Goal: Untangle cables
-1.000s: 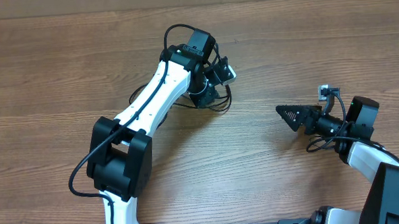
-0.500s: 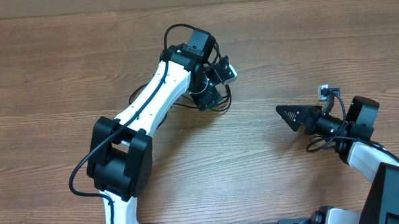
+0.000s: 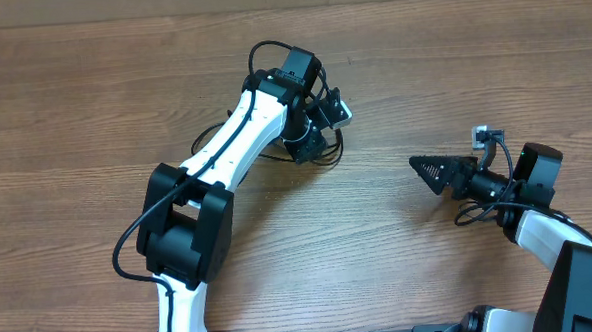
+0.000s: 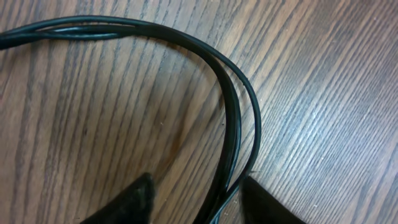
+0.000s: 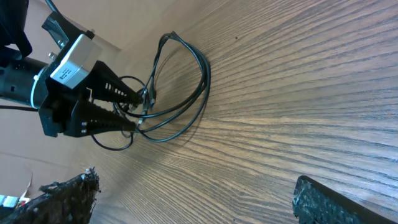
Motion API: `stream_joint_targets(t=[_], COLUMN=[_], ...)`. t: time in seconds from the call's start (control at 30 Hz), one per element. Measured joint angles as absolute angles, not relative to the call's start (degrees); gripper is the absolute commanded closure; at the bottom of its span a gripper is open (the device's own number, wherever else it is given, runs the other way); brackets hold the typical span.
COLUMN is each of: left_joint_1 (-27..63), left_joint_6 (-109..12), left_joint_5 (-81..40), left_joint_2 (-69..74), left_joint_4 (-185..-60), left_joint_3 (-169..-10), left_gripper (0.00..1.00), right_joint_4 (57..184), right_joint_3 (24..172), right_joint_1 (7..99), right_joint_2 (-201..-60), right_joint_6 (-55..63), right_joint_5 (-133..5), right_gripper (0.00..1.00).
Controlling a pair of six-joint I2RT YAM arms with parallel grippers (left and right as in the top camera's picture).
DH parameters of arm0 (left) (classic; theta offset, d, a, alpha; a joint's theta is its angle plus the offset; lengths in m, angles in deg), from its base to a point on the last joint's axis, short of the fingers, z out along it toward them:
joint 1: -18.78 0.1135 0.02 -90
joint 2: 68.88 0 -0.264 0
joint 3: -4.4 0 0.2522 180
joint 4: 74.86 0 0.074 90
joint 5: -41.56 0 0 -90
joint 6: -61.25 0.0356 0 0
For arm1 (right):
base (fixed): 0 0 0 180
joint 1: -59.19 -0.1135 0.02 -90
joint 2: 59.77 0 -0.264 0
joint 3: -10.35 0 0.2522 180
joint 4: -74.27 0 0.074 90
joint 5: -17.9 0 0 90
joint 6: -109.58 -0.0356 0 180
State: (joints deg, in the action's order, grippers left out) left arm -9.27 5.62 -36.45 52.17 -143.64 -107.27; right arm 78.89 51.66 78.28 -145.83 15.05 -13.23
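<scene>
Left jaws stand parted astride the cables (image 4: pixel 235 118), not pinching; right jaws gape wide apart.

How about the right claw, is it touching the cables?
Apart. The overhead view shows bare table between the right gripper and the cables.

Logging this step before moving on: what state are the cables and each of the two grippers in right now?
cables: bunched in overlapping loops on the table, not separated.
left gripper: open, low over the wood, jaws either side of two strands.
right gripper: open wide, empty, well apart from the bundle.
</scene>
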Motion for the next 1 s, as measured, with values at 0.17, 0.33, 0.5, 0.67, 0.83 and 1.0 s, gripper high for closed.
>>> stream_joint_targets(t=[0.17, 0.33, 0.5, 0.67, 0.83, 1.0], left_joint_1=[-9.3, -9.3, -9.3, -9.3, -9.3, -9.3], left_joint_6=[4.4, 2.8, 0.9, -0.5, -2.6, -4.6], left_joint_5=[-36.4, -36.7, -39.3, -42.3, -43.7, -44.4], left_joint_2=[52.2, 52.2, 52.2, 51.0, 46.3, 38.6], left_joint_4=[-143.7, -144.6, -148.0, -153.5, -154.9, -153.7], left_joint_3=[-107.3, -107.3, -109.4, -117.4, -128.1, -138.1], left_gripper=[0.96, 0.96, 0.96, 0.96, 0.96, 0.96], right_joint_4=[78.9, 79.3, 80.2, 80.2, 80.5, 81.4], right_joint_3=[51.7, 51.7, 51.7, 51.7, 51.7, 51.7], right_joint_1=[78.3, 78.3, 78.3, 78.3, 78.3, 78.3], right_joint_2=[-145.8, -145.8, -145.8, -145.8, -145.8, -145.8], right_joint_6=[15.0, 15.1, 15.0, 15.1, 15.0, 15.1], right_joint_5=[-13.3, -13.3, -13.3, -13.3, -13.5, -13.6], right_gripper=[0.01, 0.01, 0.02, 0.04, 0.04, 0.04])
